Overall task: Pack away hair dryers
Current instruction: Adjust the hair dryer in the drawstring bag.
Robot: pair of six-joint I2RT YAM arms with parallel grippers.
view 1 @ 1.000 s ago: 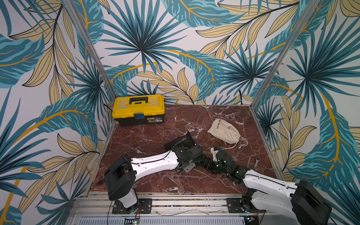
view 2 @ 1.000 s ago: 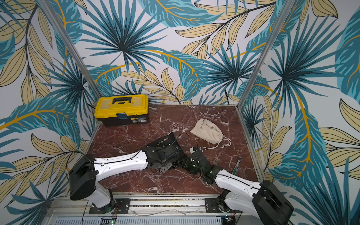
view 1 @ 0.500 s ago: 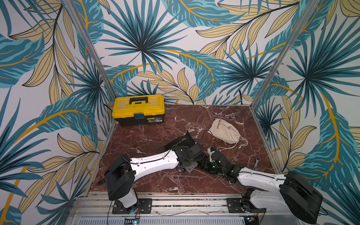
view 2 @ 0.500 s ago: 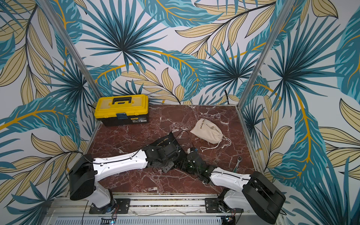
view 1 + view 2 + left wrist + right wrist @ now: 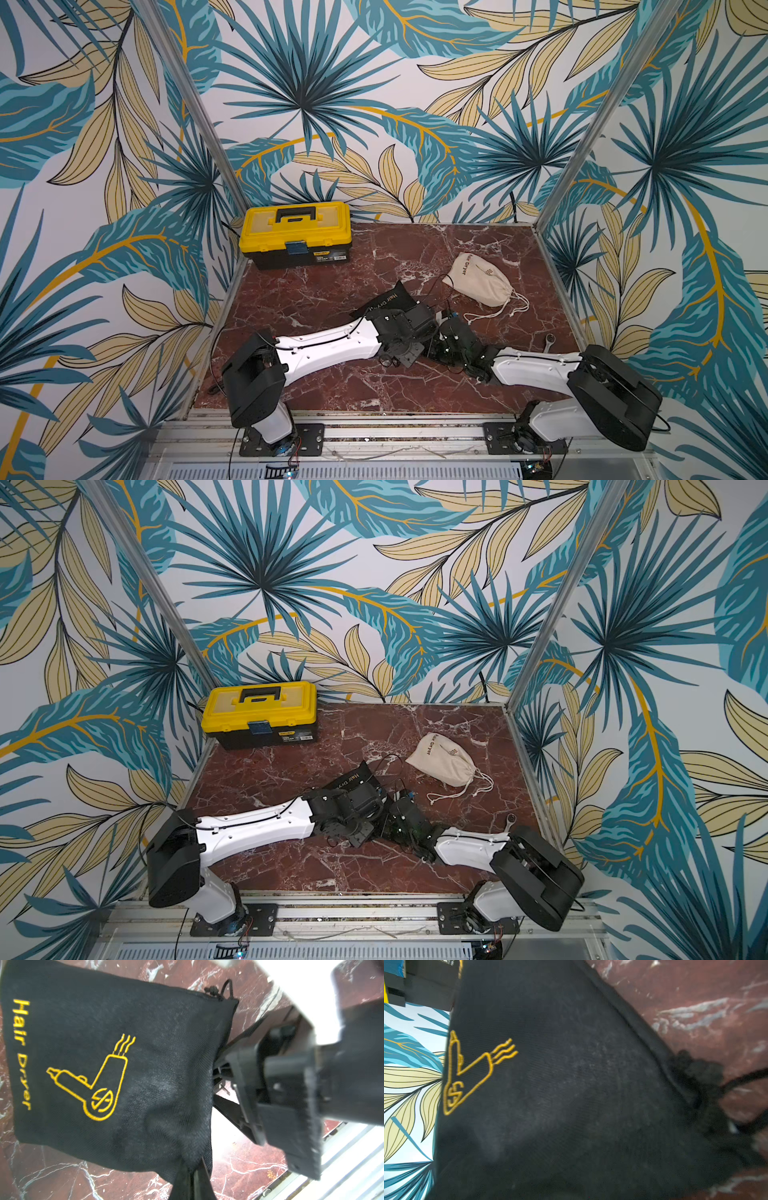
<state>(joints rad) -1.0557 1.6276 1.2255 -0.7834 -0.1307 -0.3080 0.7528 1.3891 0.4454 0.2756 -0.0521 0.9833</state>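
No hair dryers show in any view; they are hidden. A black drawstring bag [image 5: 390,301] [image 5: 353,781] printed "Hair Dryer" lies mid-table. It fills the left wrist view [image 5: 124,1064] and the right wrist view [image 5: 571,1084]. My left gripper [image 5: 192,1176] [image 5: 415,318] is shut on the rim at the bag's mouth. My right gripper [image 5: 228,1076] [image 5: 451,332] sits at that same mouth with its fingers reaching under the fabric. Cloth covers its jaws, which stand partly open.
A beige drawstring bag [image 5: 478,282] [image 5: 444,758] lies cinched at the back right, its cords trailing forward. A shut yellow toolbox [image 5: 296,232] [image 5: 259,712] stands in the back left corner. A small wrench [image 5: 549,340] lies by the right wall.
My right arm has folded lower and pushed its gripper down against the black bag's mouth. The left arm and the bag have barely shifted.
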